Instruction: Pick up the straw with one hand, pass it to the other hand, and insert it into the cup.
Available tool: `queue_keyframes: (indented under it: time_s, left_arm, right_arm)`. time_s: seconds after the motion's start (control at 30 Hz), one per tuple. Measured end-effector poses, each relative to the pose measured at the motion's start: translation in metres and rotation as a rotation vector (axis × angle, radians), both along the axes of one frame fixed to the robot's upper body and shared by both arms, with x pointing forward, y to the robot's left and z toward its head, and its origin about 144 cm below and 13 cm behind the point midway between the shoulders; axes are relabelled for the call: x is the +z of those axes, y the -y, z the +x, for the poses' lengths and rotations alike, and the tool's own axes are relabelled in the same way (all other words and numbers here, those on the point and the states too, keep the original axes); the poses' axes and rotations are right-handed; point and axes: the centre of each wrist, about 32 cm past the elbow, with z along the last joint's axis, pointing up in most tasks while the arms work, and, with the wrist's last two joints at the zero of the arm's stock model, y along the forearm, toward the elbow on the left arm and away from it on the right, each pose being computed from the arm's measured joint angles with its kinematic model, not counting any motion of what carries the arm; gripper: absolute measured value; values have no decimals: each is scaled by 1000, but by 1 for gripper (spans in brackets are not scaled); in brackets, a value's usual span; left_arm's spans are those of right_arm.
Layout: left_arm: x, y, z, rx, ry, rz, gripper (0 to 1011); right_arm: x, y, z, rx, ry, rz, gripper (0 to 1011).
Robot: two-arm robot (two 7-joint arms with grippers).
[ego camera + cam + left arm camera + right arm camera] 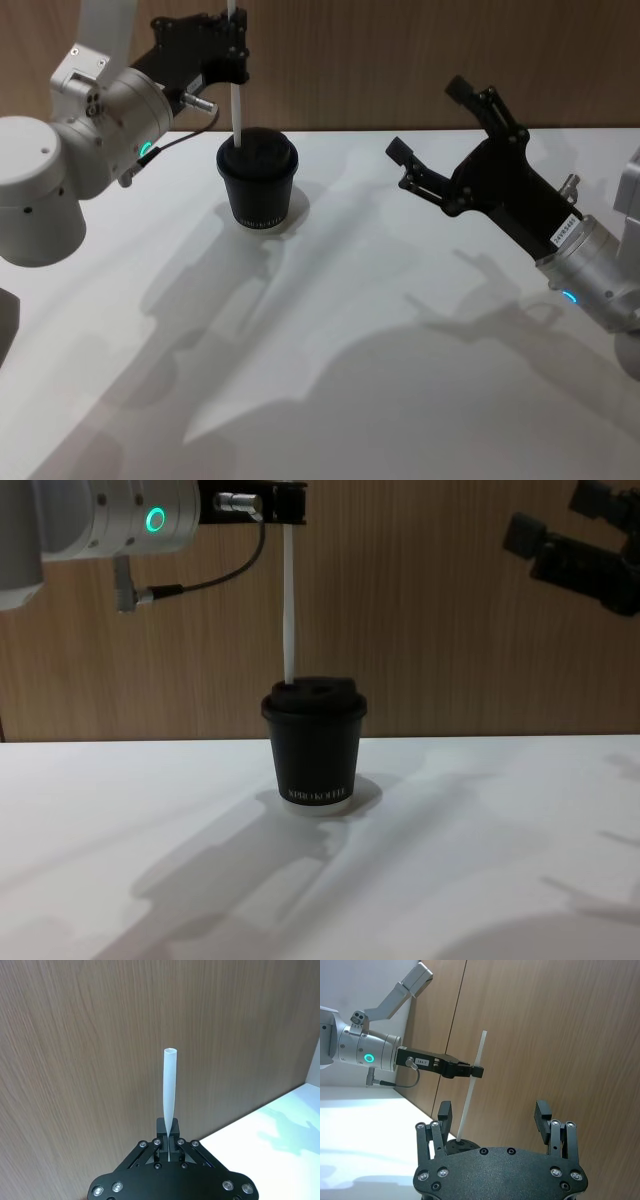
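Now, handover: done; left tool (238, 50) grips the straw (238, 100), right tool (432, 135) open, empty.
Insertion: straw tip at the cup (257, 185) lid, near the worktop's (350, 380) far edge; release left.

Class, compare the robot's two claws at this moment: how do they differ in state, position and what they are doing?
The left claw is shut on the straw, while the right claw is open and holds nothing. The left claw sits directly above the cup, keeping the straw upright with its lower end at the lid; the right claw hangs off to the side, apart from the cup. Both are black and raised above the table.
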Motion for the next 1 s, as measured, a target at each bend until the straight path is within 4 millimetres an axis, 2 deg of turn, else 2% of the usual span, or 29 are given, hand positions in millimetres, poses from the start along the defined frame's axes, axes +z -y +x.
queue_keyframes:
  time_s: [1.0]
  left_arm:
    - [-4, 2, 7, -6, -25, 12, 17]
  right_arm:
    - [0, 0, 0, 0, 0, 0, 1001]
